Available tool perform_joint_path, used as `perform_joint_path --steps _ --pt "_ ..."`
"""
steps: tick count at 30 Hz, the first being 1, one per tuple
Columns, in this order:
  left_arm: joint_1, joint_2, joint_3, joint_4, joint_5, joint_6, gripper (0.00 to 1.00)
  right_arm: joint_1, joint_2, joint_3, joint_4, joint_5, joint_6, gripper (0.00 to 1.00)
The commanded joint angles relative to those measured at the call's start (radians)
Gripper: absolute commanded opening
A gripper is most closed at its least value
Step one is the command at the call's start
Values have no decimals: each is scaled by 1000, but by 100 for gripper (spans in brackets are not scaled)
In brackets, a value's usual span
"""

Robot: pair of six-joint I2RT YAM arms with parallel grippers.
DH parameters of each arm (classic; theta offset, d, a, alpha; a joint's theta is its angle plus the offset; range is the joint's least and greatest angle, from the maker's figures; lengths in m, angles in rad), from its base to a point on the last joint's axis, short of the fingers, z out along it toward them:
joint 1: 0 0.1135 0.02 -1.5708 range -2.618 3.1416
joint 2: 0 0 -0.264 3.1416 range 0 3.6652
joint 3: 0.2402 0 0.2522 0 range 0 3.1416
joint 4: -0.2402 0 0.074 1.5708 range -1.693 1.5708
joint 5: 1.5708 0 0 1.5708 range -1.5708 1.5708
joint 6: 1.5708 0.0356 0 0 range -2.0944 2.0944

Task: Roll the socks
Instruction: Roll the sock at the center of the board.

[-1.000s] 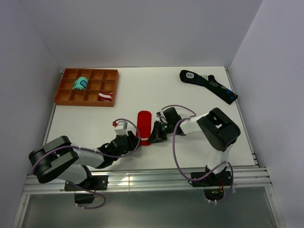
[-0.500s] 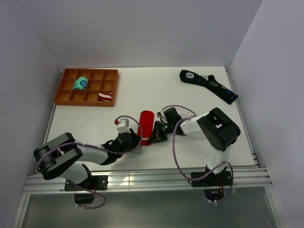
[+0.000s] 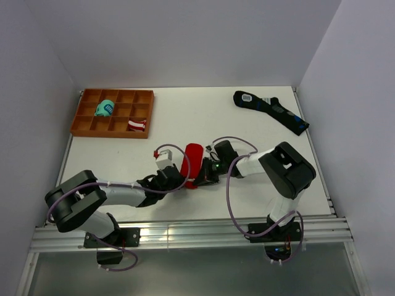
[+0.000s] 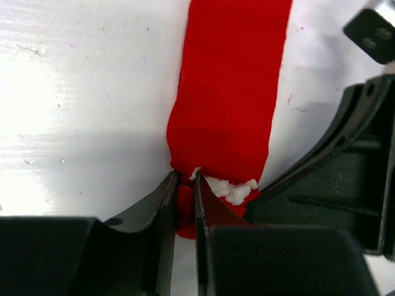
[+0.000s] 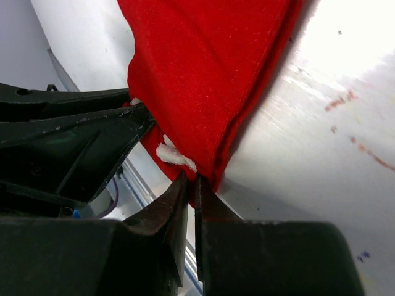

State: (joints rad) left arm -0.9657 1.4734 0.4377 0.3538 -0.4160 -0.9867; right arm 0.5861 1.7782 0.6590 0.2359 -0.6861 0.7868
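Since a second ago the left tool (image 4: 185,180) has slid right to the near end of the socks (image 4: 229,86) and narrowed its jaws, which now pinch the red fabric beside the white motif (image 4: 229,190). Just beside it the right tool (image 5: 192,184) is clamped tight on the same end's other corner. From there the strip stretches away over the white surface (image 3: 247,123)

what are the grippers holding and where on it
Both pinch the red socks at the white-marked end: left gripper on one corner, right gripper on the other.
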Motion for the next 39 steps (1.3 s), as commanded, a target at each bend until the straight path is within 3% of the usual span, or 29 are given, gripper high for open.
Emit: perform_joint_path --steps 1,11,19,26,31,39 --pt "-7 50 54 -251 11 -44 8 -5 37 -90 -164 284 -100 3" --pt "-7 82 105 -438 -7 -122 4 1 -131 -148 -93 430 -113 37" --pt "-7 67 114 -484 31 -121 0 67 -373 -236 61 580 -136 40" --pt "22 39 99 -490 114 -92 0 277 -494 -302 282 733 -227 41" --pt "33 24 102 -504 138 -64 0 394 -485 -326 431 792 -285 42" --pt "74 41 102 -477 230 -41 0 412 -379 -315 566 774 -362 47"
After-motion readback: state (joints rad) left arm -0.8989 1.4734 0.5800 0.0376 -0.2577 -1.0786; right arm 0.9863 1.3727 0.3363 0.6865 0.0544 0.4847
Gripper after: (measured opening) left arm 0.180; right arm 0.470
